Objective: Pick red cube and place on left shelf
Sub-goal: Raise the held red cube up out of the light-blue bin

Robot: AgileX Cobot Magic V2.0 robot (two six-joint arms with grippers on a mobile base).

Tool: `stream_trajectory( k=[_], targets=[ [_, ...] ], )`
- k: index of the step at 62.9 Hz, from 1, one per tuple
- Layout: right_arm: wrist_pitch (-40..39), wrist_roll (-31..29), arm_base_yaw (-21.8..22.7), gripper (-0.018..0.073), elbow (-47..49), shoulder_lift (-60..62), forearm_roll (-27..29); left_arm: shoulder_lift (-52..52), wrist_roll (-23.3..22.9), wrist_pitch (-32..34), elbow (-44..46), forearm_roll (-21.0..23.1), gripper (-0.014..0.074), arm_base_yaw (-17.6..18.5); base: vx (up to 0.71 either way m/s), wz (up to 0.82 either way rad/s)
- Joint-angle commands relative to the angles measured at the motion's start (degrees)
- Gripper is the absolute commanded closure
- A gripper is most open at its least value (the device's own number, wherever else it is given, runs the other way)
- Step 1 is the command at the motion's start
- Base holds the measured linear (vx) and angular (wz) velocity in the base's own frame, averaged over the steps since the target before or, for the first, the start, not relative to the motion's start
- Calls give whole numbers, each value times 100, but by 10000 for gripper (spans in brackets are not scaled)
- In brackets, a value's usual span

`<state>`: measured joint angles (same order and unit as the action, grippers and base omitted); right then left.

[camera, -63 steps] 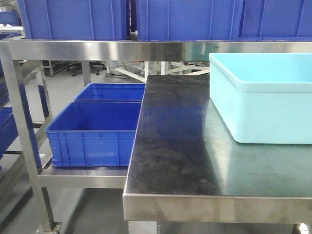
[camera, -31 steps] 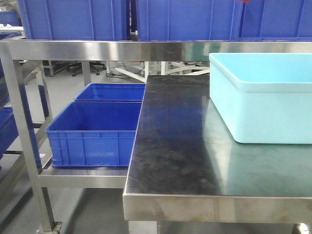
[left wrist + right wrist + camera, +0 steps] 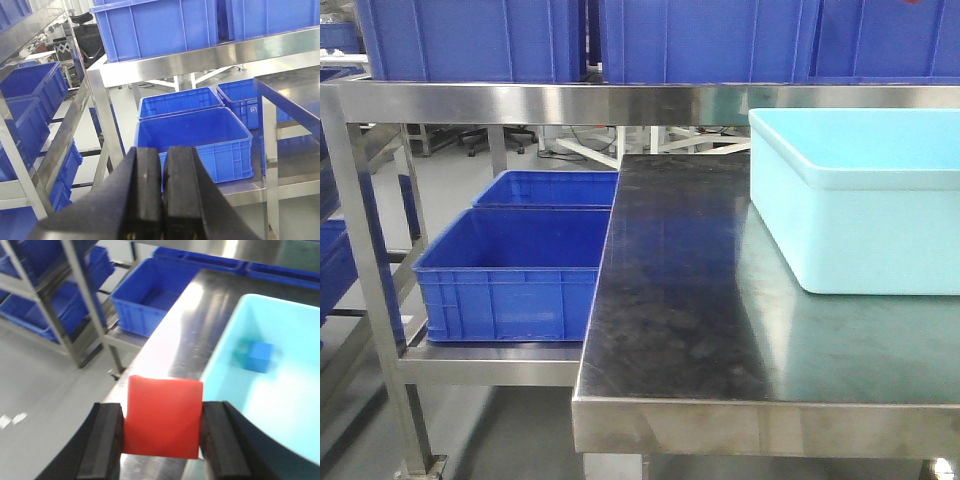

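One blue cube in tub — red cube clamped.

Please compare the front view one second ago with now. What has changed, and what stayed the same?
Almost nothing. A tiny red sliver at the top edge has shifted right since half a second ago; it is too small to identify. The light blue tub, the steel table and the blue crates on the shelves stayed in place.
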<state>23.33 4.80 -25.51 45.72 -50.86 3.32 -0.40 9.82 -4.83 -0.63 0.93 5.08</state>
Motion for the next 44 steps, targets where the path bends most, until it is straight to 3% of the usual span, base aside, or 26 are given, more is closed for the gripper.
stream_trajectory(
  k=[1,25,44],
  targets=[
    [-514,-3,265,530,16,285,-50,34,-11,483,-126,34,495,-2,0,0],
    [-578,-3,1248,530,-903,1286,-50,34,-11,483,-126,34,495,-2,0,0],
    [-693,-3,1295,530,-964,1332,-50,34,-11,483,-126,34,495,-2,0,0]
  ],
)
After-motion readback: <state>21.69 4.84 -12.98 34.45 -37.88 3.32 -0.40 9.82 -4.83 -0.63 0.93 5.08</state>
